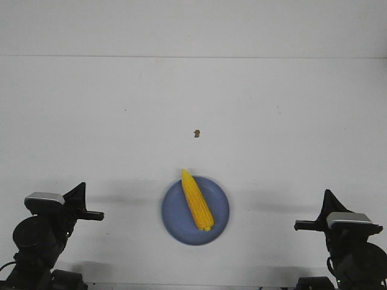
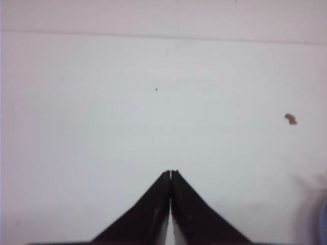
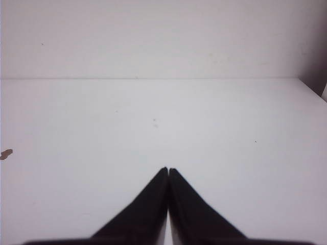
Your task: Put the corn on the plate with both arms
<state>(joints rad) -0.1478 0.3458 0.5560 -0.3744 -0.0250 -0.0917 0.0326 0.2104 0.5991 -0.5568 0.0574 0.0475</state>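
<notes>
The yellow corn point(image 1: 197, 199) lies on the blue-lavender plate point(image 1: 178, 226) near the table's front middle, its pointed tip reaching over the far rim. My left gripper point(image 1: 81, 190) is at the front left, well apart from the plate; in the left wrist view it point(image 2: 170, 172) is shut and empty, and a sliver of the plate point(image 2: 323, 219) shows at the edge. My right gripper point(image 1: 327, 196) is at the front right, also apart from the plate; in the right wrist view it point(image 3: 168, 170) is shut and empty.
A tiny brown speck point(image 1: 196, 133) lies on the white table beyond the plate; it also shows in the left wrist view point(image 2: 290, 119) and the right wrist view point(image 3: 5, 153). The table's far edge meets a white wall.
</notes>
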